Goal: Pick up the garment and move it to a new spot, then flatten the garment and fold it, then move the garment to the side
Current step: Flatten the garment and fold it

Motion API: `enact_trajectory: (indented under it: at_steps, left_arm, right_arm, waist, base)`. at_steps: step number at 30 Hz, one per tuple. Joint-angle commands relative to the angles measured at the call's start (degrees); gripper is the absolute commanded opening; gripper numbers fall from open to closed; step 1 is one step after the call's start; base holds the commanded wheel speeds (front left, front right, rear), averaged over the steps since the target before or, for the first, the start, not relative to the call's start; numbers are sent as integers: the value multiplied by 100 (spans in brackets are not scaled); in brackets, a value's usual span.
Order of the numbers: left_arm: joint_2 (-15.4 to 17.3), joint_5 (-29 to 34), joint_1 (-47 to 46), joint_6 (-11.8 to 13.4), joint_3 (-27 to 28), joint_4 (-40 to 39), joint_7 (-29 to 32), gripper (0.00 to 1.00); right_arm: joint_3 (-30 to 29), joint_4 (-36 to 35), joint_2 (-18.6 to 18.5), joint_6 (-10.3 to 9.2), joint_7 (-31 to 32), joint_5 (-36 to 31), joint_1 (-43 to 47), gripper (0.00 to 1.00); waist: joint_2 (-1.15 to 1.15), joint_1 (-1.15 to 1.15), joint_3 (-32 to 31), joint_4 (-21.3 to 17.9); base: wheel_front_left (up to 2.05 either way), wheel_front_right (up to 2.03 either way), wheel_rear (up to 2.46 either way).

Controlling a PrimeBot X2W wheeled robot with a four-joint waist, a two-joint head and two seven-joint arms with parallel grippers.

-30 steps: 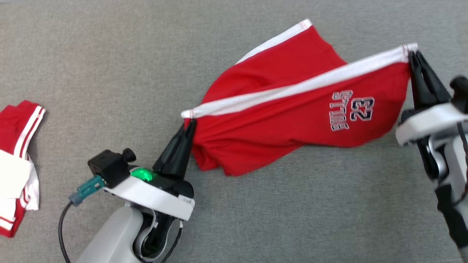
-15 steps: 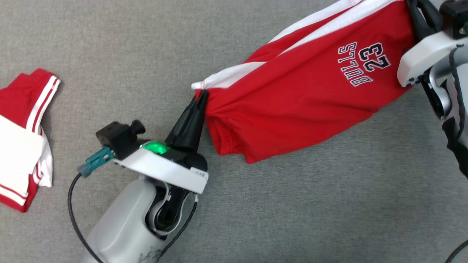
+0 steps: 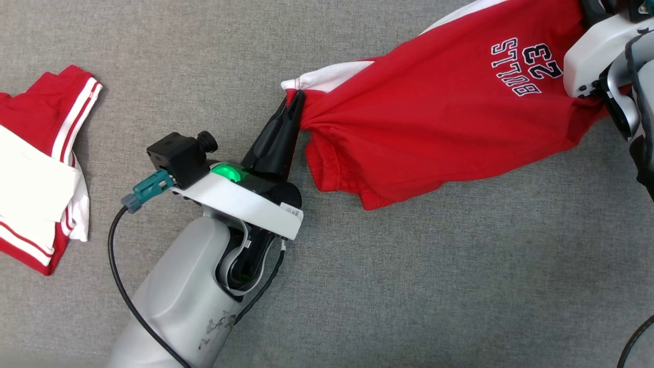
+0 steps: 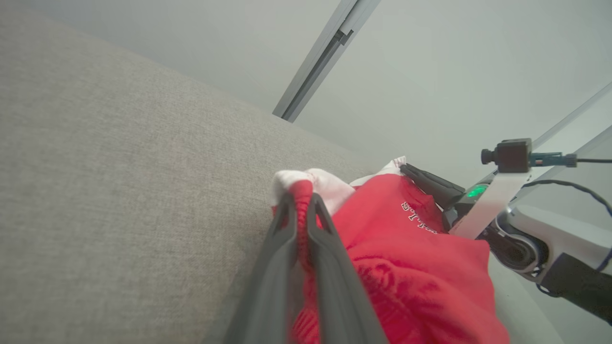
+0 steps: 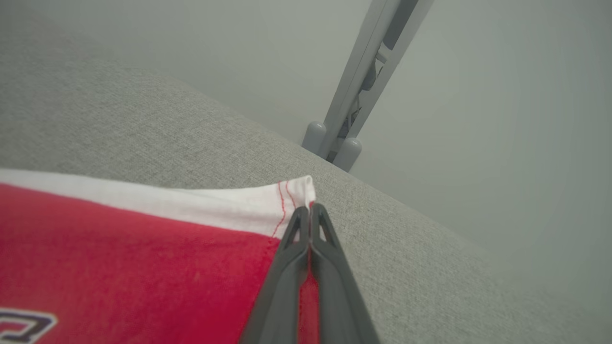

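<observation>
Head view, red garment (image 3: 439, 117) pinched by left claw (image 3: 298, 95), right claw (image 5: 310, 208)

Grey forearm (image 3: 173, 306), black jaws, teal plug (image 3: 149, 187), green light (image 3: 228, 172).

garment (image 3: 434, 128): soft matt cloth | surface (image 3: 409, 286): rough woven fabric | left tool (image 3: 298, 94): matt plastic

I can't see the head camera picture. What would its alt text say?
Two robot arms stretch red shorts printed BULLS 23 between them over a grey fabric surface. The left gripper pinches a white-trimmed corner at centre; the right gripper holds the other end at the top right edge. Another red-and-white garment lies at far left.
</observation>
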Motion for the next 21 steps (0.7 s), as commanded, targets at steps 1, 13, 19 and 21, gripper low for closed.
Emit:
enact_trajectory:
  at_steps: [1,13,19,21]
  left_arm:
    - [43,-65,44,4,-34,186,9,0]
    - [46,246,-85,217,-17,914,28,99]
    - [14,1206,163,693,512,281,9,100]
    - [16,1564,446,841,726,5,8,100]
  right_arm:
    - [36,26,-29,-2,-2,54,-66,0]
    - [91,-249,40,-2,-3,386,126,100]
    - [-449,-1024,109,-1,-3,298,718,100]
    - [-671,-1268,126,-1,-3,263,993,100]
  waist:
    - [0,0,6,1]
    - [0,0,-124,-134]
    - [0,0,-443,-299]
    - [0,0,-589,-342]
  base:
    - [0,0,0]
    - [0,0,0]
    - [0,0,0]
    - [0,0,0]
